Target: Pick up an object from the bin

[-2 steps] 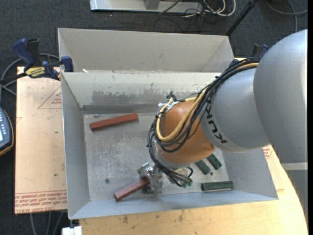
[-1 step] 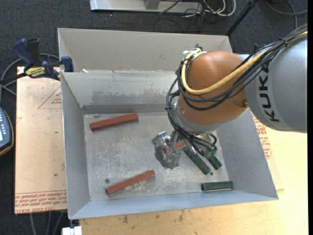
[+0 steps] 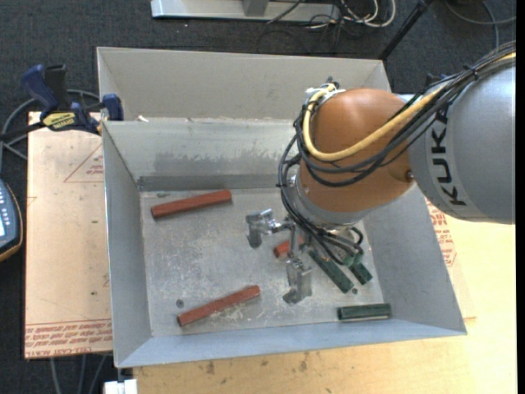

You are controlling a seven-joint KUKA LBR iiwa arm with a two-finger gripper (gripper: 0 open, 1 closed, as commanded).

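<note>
Dark carpet (image 3: 49,23) is lying behind a grey metal bin (image 3: 123,245) whose scuffed floor is carrying a handful of loose sticks. Reaching in from the right, the grey KUKA arm (image 3: 484,162) is hanging over the bin's right half, its wrist wearing a rounded orange cover (image 3: 357,150) with yellow and black cables (image 3: 410,113) looping across it.

Below the cover, the gripper (image 3: 279,257) is sitting low over the middle of the bin floor. Its two metal fingers (image 3: 261,222) are standing spread well apart, one pointing toward the upper left and the other toward the front wall. A small red piece (image 3: 283,250) is showing in the gap between them, most of it hidden under the wrist. Whether either finger is touching it cannot be told, and nothing is visibly being clamped.

Just to the right of the fingers, a few dark green sticks (image 3: 340,271) are lying bunched together at a slant, partly under the wrist. One more dark green stick (image 3: 363,311) is lying alone near the front right corner, apart from the bunch.

On the left half, well away from the gripper, a red-brown stick (image 3: 191,204) is resting near the back wall. A second red-brown stick (image 3: 219,305) is lying at a slant close to the front wall.
</note>
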